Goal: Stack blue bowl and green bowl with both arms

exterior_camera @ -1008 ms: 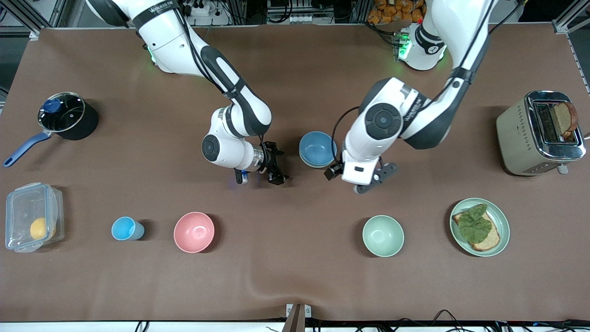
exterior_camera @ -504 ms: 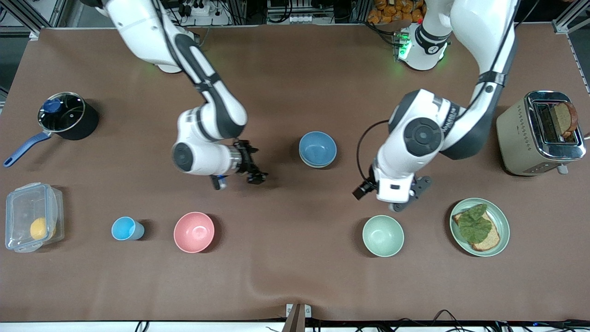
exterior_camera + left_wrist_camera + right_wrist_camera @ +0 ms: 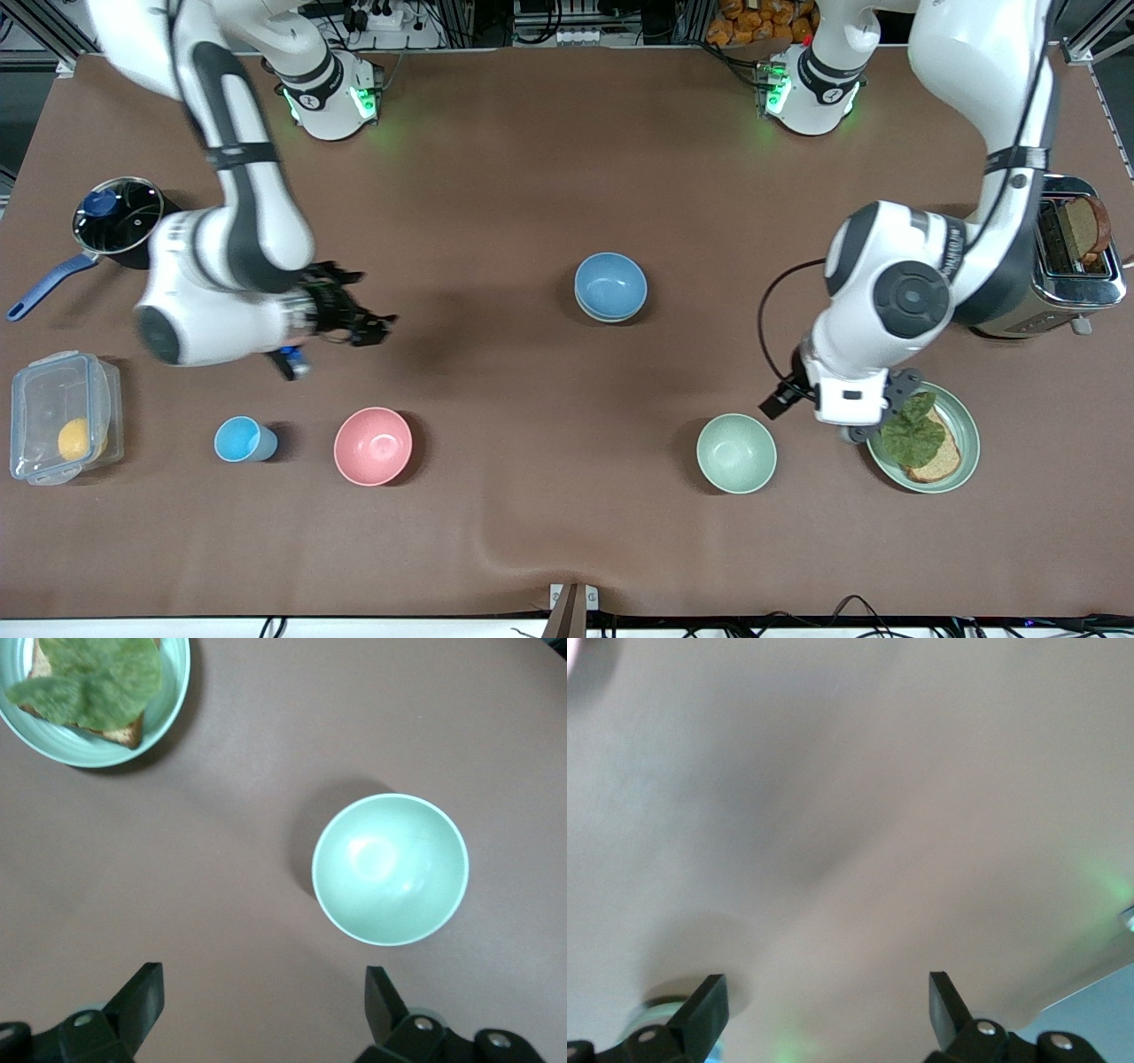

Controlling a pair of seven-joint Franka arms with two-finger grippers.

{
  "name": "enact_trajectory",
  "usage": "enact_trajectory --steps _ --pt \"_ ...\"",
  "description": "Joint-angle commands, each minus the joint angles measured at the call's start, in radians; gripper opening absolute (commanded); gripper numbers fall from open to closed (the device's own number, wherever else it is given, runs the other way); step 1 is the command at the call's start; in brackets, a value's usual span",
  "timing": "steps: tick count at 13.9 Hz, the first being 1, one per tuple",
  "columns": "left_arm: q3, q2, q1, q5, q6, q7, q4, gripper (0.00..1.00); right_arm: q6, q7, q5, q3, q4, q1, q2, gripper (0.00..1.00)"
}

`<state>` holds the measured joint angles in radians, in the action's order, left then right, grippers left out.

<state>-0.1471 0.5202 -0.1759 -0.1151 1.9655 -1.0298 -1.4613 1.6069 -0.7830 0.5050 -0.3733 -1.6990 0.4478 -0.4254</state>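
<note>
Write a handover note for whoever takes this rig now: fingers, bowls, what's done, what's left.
Left gripper: fingers open, empty, by the plate and the mint green bowl.
Right gripper: fingers open, empty, over bare table toward the right arm's end.
Blue bowl: mid-table, with a second bowl's rim showing under it.
Done: stack looks made.
Left: confirm the lower bowl is green.
</note>
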Motion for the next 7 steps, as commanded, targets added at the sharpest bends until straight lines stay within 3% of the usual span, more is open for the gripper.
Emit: enact_trajectory --steps 1,4,7 --pt "0.003 0.001 0.036 -0.026 -0.085 0.081 0.018 1.0 -0.064 0.051 -0.13 0.001 0.062 -0.041 0.03 1.0" --pt "0.003 -0.034 0.09 -0.028 -0.172 0.261 0.015 1.0 -0.096 0.179 -0.186 0.011 0.117 -0.127 0.103 1.0" --pt "0.012 -0.058 0.127 -0.024 -0.324 0.471 0.009 1.0 -0.162 0.59 -0.263 0.04 0.192 -0.214 0.14 1.0"
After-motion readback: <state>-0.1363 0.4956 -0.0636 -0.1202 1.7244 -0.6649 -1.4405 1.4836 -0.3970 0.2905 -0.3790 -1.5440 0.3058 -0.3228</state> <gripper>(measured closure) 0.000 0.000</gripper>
